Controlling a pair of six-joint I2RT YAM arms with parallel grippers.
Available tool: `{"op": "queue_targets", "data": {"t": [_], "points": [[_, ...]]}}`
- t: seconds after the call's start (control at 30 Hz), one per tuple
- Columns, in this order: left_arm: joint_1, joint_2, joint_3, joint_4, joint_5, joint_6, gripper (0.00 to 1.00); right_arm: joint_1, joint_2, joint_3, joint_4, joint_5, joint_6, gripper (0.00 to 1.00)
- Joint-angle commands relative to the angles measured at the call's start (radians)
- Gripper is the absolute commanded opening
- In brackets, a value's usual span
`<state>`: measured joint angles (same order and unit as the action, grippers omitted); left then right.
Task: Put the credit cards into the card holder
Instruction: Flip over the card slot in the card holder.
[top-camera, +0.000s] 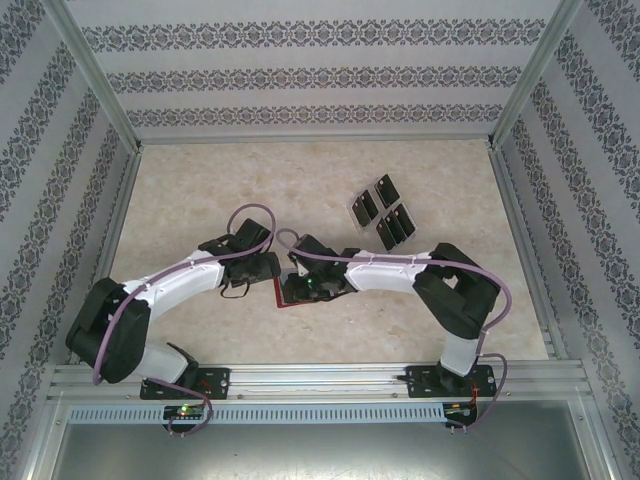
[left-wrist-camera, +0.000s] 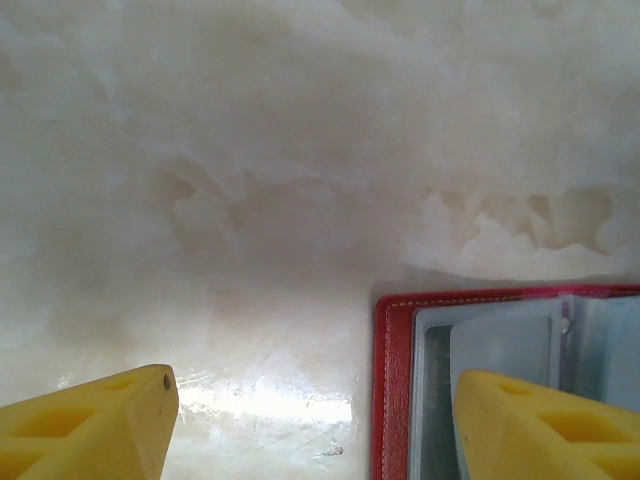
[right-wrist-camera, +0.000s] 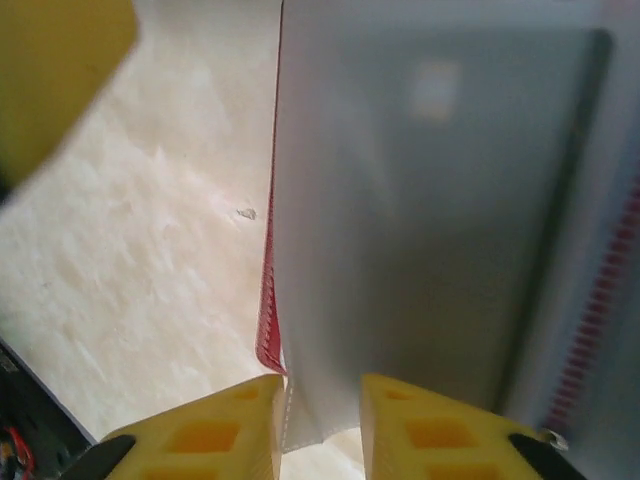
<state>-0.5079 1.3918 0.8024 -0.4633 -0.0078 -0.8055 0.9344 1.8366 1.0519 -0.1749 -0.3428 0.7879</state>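
- Beige marble-patterned tabletop (top-camera: 200, 200) fills the floor of a booth with patterned wallpaper walls. Both arms meet over its middle, where the small red leather-like folding wallet (top-camera: 283, 297) lies open with its grey pockets facing up.
- The thin black rectangular credit cards (top-camera: 382, 212) sit well apart from the wallet, far and to the right, in a clear plastic rack (top-camera: 354, 206). None is in the wallet yet, so the filling step looks not yet begun.
- The left gripper (left-wrist-camera: 318, 392) has its yellow fingers spread wide. One hangs over bare table to the wallet's left, the other over the wallet's grey inside near the red left edge (left-wrist-camera: 385, 380). Whether that finger touches the wallet cannot be told. If it only hovers, nothing pins the wallet, and a tug could slide it.
- The right gripper (right-wrist-camera: 320, 400) has its fingers close together, with the corner of a grey plastic pocket leaf (right-wrist-camera: 430, 200) between them. A gap shows between the fingers, so a firm pinch cannot be confirmed.
- A weak hold on such a thin, slick leaf would likely let it slip and fall flat, closing the pocket.
- Pulling too hard would likely lift or drag the whole light wallet, or fold it shut.
- The two grippers work very near each other, so a careless move risks a finger collision.
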Motion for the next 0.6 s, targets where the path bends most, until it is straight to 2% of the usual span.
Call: {"op": "queue_targets", "data": {"t": [0.0,0.1,0.2,0.37,0.47,0.57], "points": [[0.019,-0.028,0.017,-0.021,-0.014,-0.022,0.74,0.011,-0.004,0.022,0.011,-0.026,0.004,0.44],[0.018,-0.024,0.026,-0.022,0.003,-0.012,0.74,0.008,-0.058,0.010,0.004,-0.020,-0.009,0.57],[0.019,-0.014,0.035,-0.021,0.030,0.001,0.74,0.002,-0.126,0.001,-0.013,-0.014,-0.018,0.62],[0.015,-0.004,0.020,0.017,0.096,0.020,0.74,-0.057,-0.280,-0.052,-0.063,0.019,-0.031,0.62],[-0.005,0.017,0.028,0.020,0.118,0.033,0.74,-0.134,-0.363,-0.059,-0.161,0.061,-0.080,0.62],[-0.048,0.060,0.058,-0.016,0.087,0.053,0.74,-0.233,-0.412,-0.033,-0.283,0.124,-0.164,0.62]]}}
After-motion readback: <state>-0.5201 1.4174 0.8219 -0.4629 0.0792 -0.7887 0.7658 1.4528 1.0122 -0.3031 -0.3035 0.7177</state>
